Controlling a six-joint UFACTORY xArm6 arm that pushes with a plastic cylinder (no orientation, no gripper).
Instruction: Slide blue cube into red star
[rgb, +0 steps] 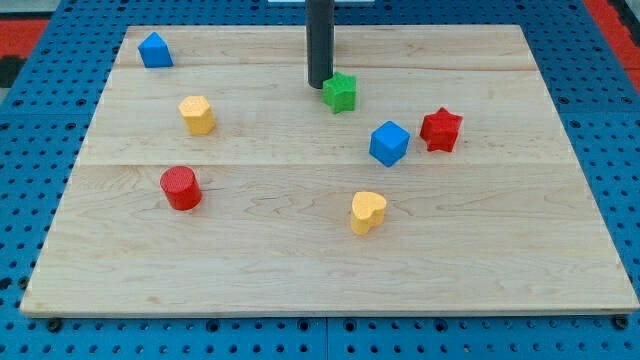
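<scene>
The blue cube (389, 143) sits right of the board's middle. The red star (440, 130) lies just to its right and slightly higher, with a small gap between them. My tip (319, 86) is near the top middle of the board, up and left of the blue cube, right beside the left side of a green star (340, 92).
A blue triangular block (154, 50) is at the top left. A yellow hexagonal block (197, 115) is at the left, a red cylinder (181, 188) below it. A yellow heart (367, 212) lies below the blue cube. The wooden board (500, 260) rests on a blue pegboard.
</scene>
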